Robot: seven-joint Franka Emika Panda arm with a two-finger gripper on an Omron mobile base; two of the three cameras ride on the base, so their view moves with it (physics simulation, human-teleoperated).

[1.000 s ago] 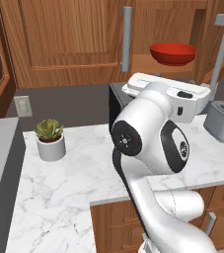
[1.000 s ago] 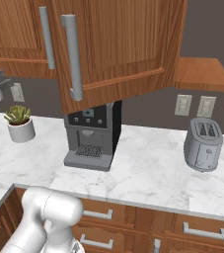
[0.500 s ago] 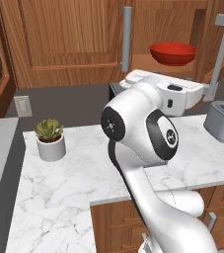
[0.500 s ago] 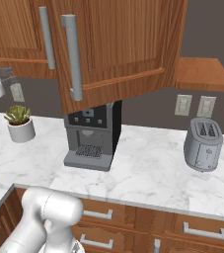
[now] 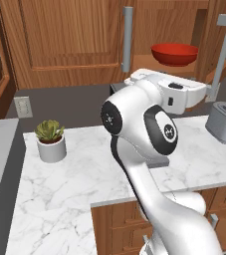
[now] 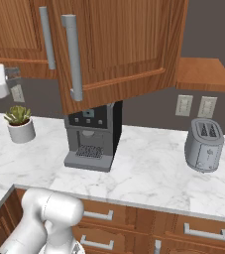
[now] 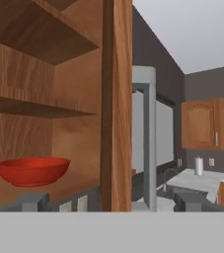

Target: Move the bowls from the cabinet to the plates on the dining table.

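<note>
While hand (image 7: 108,201) hovers wide open, empty, level with cabinet (image 7: 29,74) shelf, red bowl (image 7: 32,171) sits inside cabinet, untouched.

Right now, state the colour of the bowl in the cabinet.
Glossy red bowl, clearest in the hand view.

walls: dark grey (image 6: 203,30) | counter: white marble (image 6: 148,173) | drawers: brown wood (image 6: 203,230)

Both base views look forward and down over the counter (image 5: 69,179), sharing the plant (image 6: 19,123) and toaster (image 6: 203,144); the hand view faces close into the cabinet (image 7: 44,99).
</note>
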